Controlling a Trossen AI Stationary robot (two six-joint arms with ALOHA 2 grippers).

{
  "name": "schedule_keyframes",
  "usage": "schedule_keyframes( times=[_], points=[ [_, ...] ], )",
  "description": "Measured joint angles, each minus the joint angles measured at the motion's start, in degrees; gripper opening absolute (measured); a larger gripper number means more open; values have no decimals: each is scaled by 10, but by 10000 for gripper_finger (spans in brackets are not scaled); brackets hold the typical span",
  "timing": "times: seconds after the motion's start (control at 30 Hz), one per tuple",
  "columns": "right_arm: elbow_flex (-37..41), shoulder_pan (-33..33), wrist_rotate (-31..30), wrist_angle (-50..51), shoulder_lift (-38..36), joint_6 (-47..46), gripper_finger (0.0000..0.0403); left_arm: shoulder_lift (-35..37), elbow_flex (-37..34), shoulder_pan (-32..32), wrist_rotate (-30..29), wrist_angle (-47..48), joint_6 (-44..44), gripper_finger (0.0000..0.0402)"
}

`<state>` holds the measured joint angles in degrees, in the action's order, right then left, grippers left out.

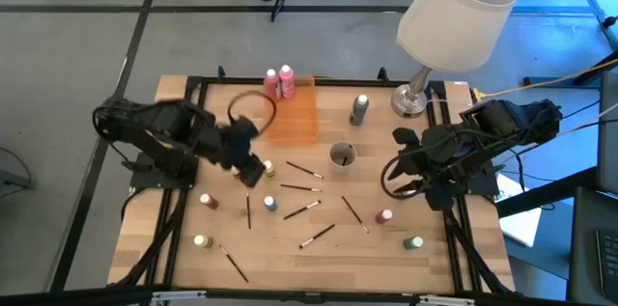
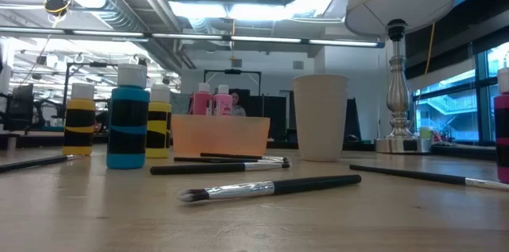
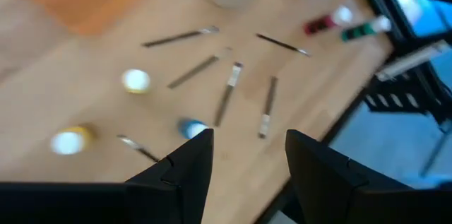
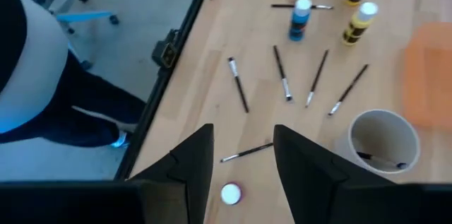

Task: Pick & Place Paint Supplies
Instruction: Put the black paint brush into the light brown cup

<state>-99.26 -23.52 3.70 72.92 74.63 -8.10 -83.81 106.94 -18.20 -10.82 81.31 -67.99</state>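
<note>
Pale matt wooden table (image 2: 254,220), translucent orange plastic tray (image 2: 220,135), shiny metal lamp stem (image 2: 395,93), glossy metal brush ferrule (image 2: 231,192)

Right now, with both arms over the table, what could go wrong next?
The left gripper hangs open, high above the yellow bottle and blue bottle; a low sweep could topple either. Brushes lie scattered and could roll when nudged. The right gripper, open, is high above the table and could bump the cup if lowered carelessly.

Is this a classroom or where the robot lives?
Probably a robot lab or workshop in a big open office. The ceiling has bare pipes and ducts, there are desks and gear behind, and the wooden table sits in a black frame, with a lamp on it.
</note>
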Motion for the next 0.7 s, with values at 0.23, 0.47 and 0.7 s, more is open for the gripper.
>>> schedule_keyframes(
  times=[0.23,0.47,0.7],
  points=[
    [3,-36,0,1,0,9,151,-63,0,-92,-2,-114,-3,173],
    [27,-50,16,-13,0,13,151,-143,0,-137,-2,-167,-7,174],
    [47,-72,45,-16,0,13,151,-212,0,-132,5,-170,-57,168]
  ],
)
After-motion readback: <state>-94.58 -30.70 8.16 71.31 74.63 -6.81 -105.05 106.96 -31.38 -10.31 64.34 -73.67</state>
